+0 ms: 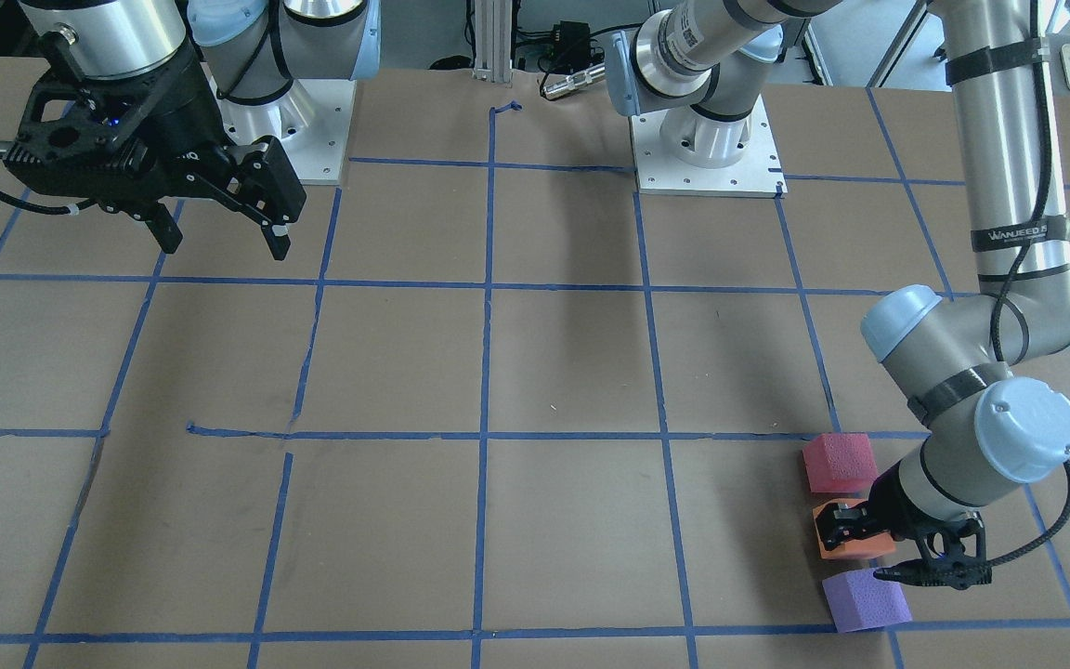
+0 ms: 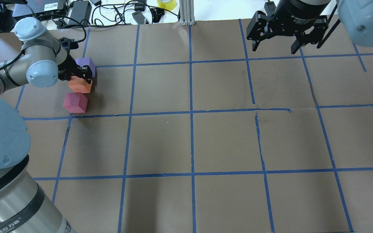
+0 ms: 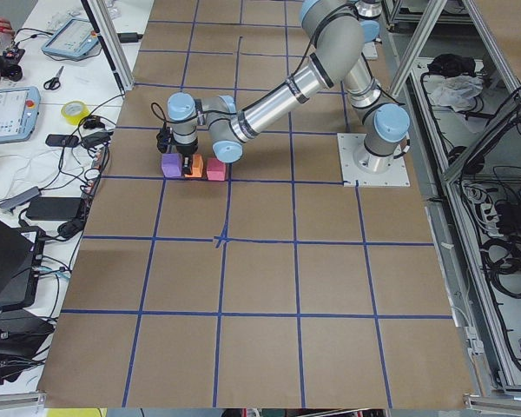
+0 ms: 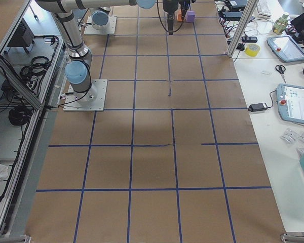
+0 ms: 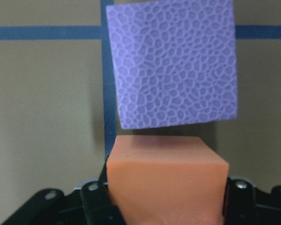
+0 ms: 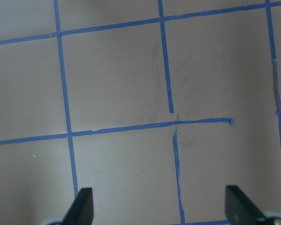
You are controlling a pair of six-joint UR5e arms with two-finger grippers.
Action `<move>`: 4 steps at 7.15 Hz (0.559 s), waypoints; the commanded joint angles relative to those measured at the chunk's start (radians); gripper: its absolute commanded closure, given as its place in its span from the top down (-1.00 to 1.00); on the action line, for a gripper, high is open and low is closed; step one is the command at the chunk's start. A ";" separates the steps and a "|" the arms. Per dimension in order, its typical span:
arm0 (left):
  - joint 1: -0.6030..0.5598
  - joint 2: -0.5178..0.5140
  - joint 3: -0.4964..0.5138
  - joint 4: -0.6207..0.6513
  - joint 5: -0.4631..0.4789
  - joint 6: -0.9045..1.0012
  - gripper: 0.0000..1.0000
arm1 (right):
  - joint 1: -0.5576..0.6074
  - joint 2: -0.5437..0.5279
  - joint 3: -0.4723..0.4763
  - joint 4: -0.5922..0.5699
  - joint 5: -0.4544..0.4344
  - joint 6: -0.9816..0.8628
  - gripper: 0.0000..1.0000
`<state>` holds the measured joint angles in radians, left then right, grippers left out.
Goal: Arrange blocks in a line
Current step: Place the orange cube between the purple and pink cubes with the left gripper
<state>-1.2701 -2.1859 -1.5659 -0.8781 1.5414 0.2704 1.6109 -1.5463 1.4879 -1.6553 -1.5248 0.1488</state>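
Observation:
The pinkish-red block (image 1: 837,462), the orange block (image 1: 855,552) and the purple block (image 1: 865,599) stand close together in a row on the brown table. In the overhead view they run purple (image 2: 87,63), orange (image 2: 80,86), pinkish-red (image 2: 74,102) at the far left. My left gripper (image 1: 846,537) is down at the orange block, its fingers on both sides of it. The left wrist view shows the orange block (image 5: 166,173) between the jaws, with the purple block (image 5: 173,65) just beyond. My right gripper (image 1: 224,246) is open and empty, high above the table.
Blue tape lines (image 2: 191,113) grid the brown table. Both arm bases (image 1: 707,153) stand at the robot's edge. Cables, a tape roll (image 2: 166,4) and devices lie beyond the far edge. The right wrist view shows only table between the open fingertips (image 6: 82,206).

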 commanded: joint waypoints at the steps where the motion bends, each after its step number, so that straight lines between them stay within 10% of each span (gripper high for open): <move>1: 0.000 -0.002 -0.002 0.001 0.000 -0.008 -0.25 | 0.000 0.000 0.000 -0.001 0.000 0.000 1.00; 4: 0.002 0.006 0.015 0.001 0.006 -0.051 1.00 | 0.000 0.000 0.000 -0.001 0.000 0.000 1.00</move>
<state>-1.2697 -2.1855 -1.5619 -0.8768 1.5443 0.2394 1.6107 -1.5462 1.4880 -1.6563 -1.5248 0.1488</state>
